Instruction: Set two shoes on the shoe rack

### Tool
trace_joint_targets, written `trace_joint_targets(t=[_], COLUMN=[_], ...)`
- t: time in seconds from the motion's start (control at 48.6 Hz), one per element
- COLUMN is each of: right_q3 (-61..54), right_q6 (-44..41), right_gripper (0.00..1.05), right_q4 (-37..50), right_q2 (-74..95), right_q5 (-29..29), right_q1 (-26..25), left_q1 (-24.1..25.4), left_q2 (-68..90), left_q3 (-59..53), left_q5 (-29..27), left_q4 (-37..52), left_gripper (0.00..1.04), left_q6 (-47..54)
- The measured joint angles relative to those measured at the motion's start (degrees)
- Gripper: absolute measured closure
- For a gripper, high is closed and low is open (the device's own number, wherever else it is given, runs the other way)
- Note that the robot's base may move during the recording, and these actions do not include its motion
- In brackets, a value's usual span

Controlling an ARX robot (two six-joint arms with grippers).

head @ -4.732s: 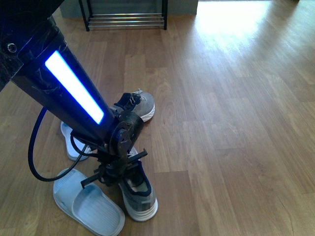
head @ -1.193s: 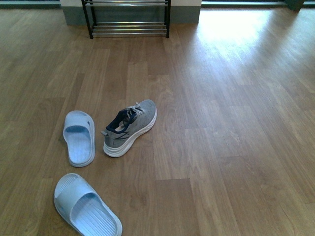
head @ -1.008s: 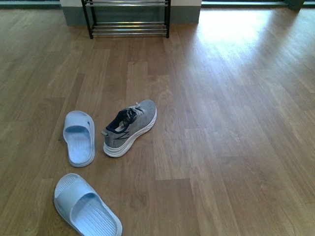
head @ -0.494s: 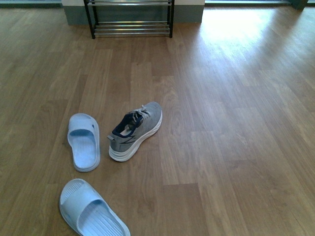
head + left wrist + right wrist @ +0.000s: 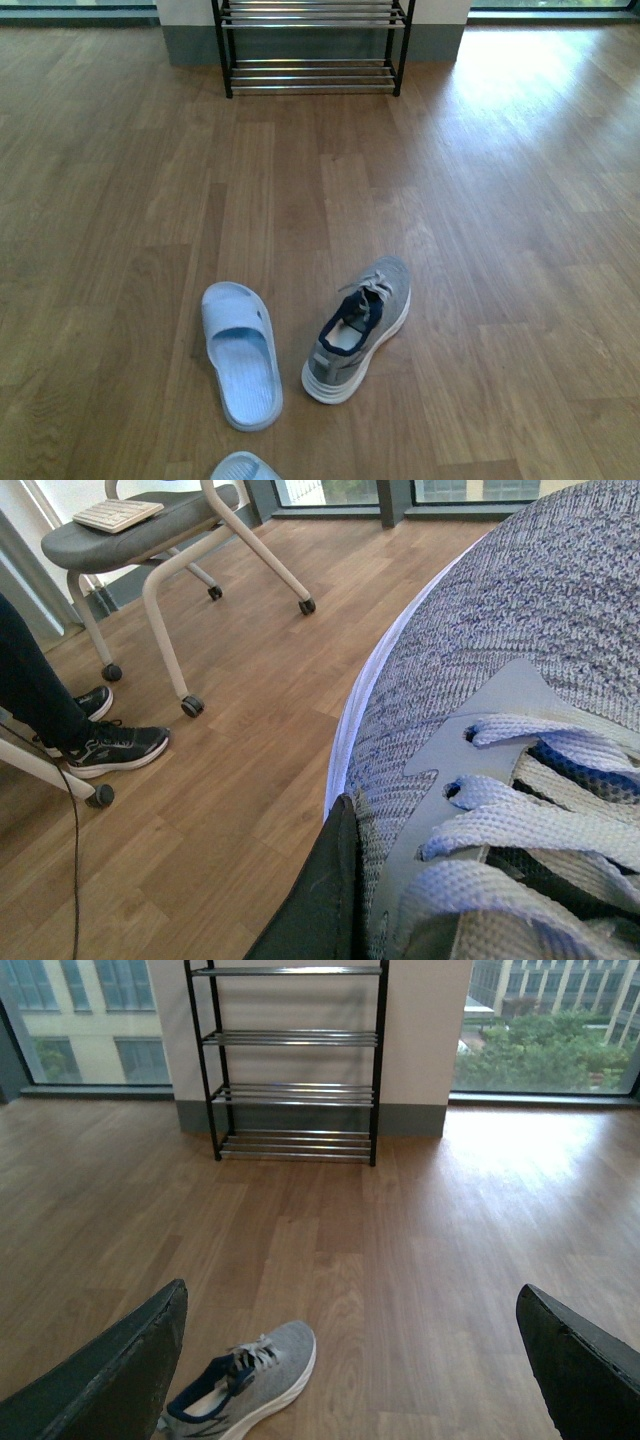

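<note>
The shoe rack (image 5: 310,50) stands at 12 o'clock across the wooden floor (image 5: 500,250), against the wall, with nothing on the silver rod shelves that show. No arm appears in the front view. 1 grey sneaker (image 5: 358,330) lies on the floor well short of the rack, upright on its white sole, toe aimed at about 1 o'clock. Just beside it, at its 9 o'clock and apart from it, lies 1 pale-blue slipper (image 5: 240,355), open toe toward 12 o'clock. The tip of a second slipper (image 5: 243,468) shows at 6 o'clock, at the frame's edge.

The left gripper (image 5: 340,880) holds a second sneaker (image 5: 520,650) clear of the floor. The knit upper and laces fill the left wrist view, and 1 dark finger presses against the white sole; the other finger is hidden behind the shoe. Beyond it stand a wheeled chair (image 5: 150,530) with a keyboard (image 5: 118,513) on the seat, and a seated person's black shoes (image 5: 115,748).

The right gripper (image 5: 350,1295) has its 2 fingers (image 5: 130,1370) spread wide with nothing between them.
</note>
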Motion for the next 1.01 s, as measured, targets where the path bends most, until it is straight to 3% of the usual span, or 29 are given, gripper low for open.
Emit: trace_joint_targets(t=[1.008], right_q3=[0.0], right_q6=[0.0], right_gripper=[0.09], right_q4=[0.0], right_q2=[0.07], right_q5=[0.02], right_q1=[0.0], left_q1=[0.02], left_q2=[0.07], left_q3=[0.02], left_q5=[0.02], left_q4=[0.0], left_gripper=[1.02], left_q6=[-0.02])
